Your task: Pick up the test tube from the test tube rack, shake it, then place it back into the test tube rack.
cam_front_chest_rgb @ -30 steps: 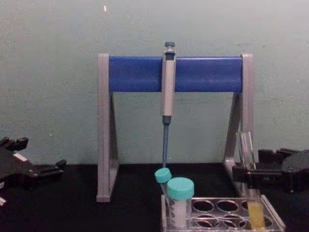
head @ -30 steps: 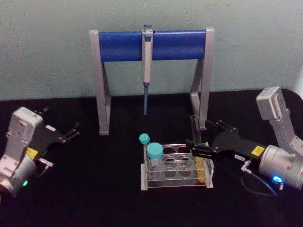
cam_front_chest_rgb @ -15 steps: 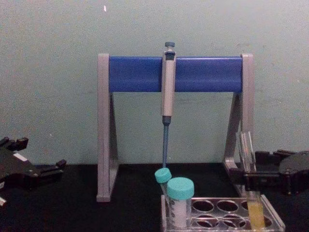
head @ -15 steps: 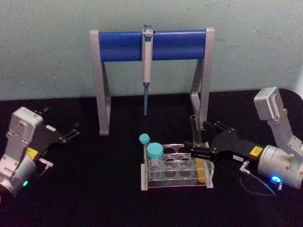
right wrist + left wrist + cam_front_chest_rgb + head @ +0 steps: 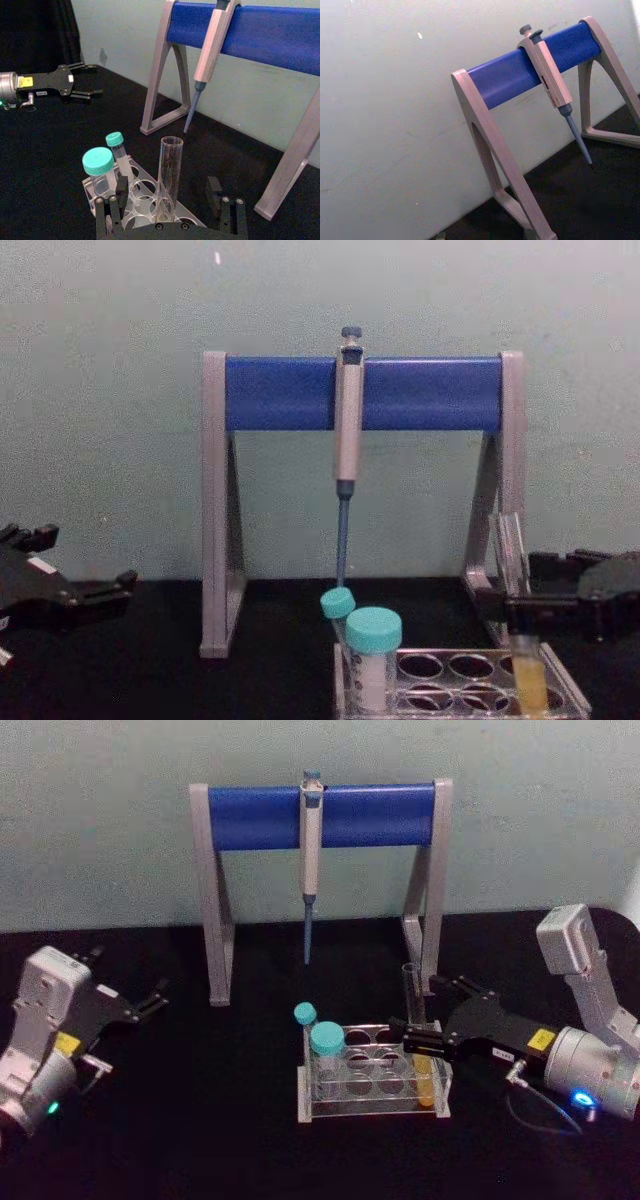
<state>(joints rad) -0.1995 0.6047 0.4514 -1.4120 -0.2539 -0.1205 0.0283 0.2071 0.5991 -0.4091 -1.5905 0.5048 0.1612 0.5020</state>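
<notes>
The right claw (image 5: 167, 182) has stayed still around the test tube (image 5: 411, 988), jaws apart either side, not touching. The tube stands in the test tube rack's (image 5: 360, 1108) 3 o'clock end hole. It is probably light, slippery, fragile glass, so grip gently above the liquid. The left claw (image 5: 150, 998) is parked at 9 o'clock, fingers spread.

- Soft, even, rather dim light; the wall (image 5: 120, 440) behind the pipette stand (image 5: 280, 392) is lit flat
- The stand's blue bar is palest along its top, so light falls from above
- The black table (image 5: 200, 1140) below the stand swallows shadows
- Thin glints edge the test tube (image 5: 169, 170) near the stand's right leg
</notes>
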